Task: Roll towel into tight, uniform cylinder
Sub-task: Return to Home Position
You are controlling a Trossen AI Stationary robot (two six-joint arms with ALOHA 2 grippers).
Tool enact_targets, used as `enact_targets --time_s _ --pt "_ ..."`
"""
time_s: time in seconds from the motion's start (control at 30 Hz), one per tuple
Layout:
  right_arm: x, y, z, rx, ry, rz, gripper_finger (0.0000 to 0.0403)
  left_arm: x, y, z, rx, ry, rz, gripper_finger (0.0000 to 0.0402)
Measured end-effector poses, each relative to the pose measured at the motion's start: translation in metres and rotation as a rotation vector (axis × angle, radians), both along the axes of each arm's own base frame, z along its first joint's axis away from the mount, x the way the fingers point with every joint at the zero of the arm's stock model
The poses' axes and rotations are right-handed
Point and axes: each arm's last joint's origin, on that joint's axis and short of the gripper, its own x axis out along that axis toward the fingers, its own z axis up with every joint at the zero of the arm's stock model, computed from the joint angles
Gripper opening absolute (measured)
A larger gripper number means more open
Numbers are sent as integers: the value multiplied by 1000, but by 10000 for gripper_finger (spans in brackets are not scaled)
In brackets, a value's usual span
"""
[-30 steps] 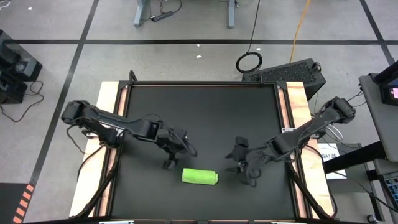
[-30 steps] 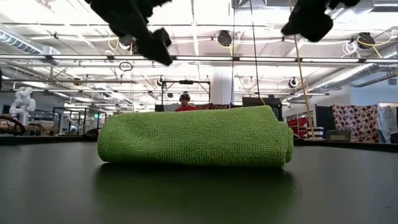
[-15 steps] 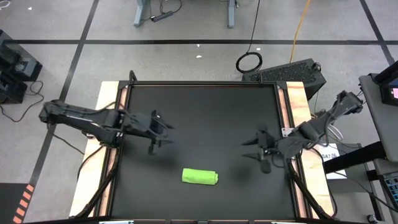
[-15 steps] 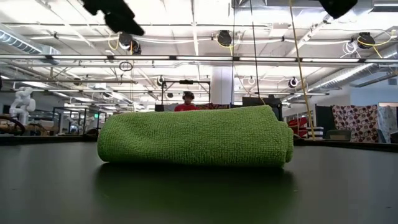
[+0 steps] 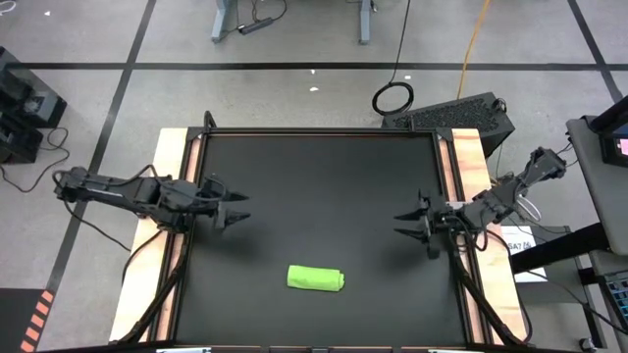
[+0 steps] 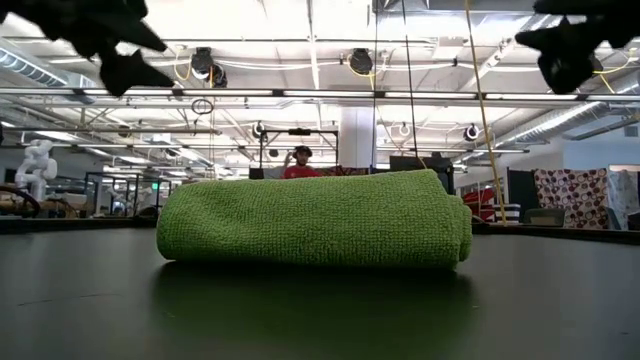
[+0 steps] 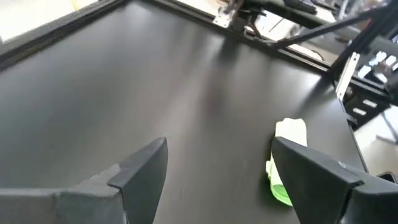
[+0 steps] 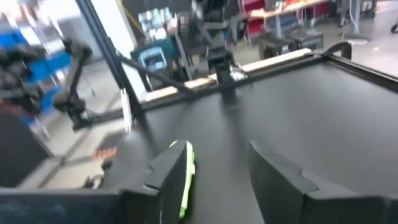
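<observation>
Person [image 6: 298,171] beyond towel [image 6: 313,220], low view only

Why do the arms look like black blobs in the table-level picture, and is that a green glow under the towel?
Low view: bright ceiling lights behind the arms leave them as silhouettes; the glossy mat mirrors the towel faintly. Left wrist view: pale glare streaks the mat. High view: even light, no clear shadow under the left tool or right tool.
</observation>
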Motion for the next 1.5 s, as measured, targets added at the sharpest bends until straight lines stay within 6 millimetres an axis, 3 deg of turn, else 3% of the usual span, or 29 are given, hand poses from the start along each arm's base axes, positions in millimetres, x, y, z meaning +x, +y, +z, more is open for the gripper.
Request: enact_targets --time_s 0.27,0.53,0.8,1.0,1.2,1.5 --pt "-14 -12 -51 64 -105 -87 159 -20 3 -20 -70 -69 81 294" --pt "-20 -23 -72 36 -125 -161 159 -25 5 -38 -54 -115 147 294" --pt "-18 -34 -70 -85 -129 -258 159 -21 5 -82 -127 -173 190 294" --pt "-16 -42 -70 -144 -118 -298 160 -18 5 -103 -148 -225 209 294" --pt "-15 -54 -70 -214 -97 -407 160 -18 6 -104 -105 -231 251 294" --pt "-11 -70 -74 -211 -59 -367 160 -18 8 -104 -56 -231 299 294"
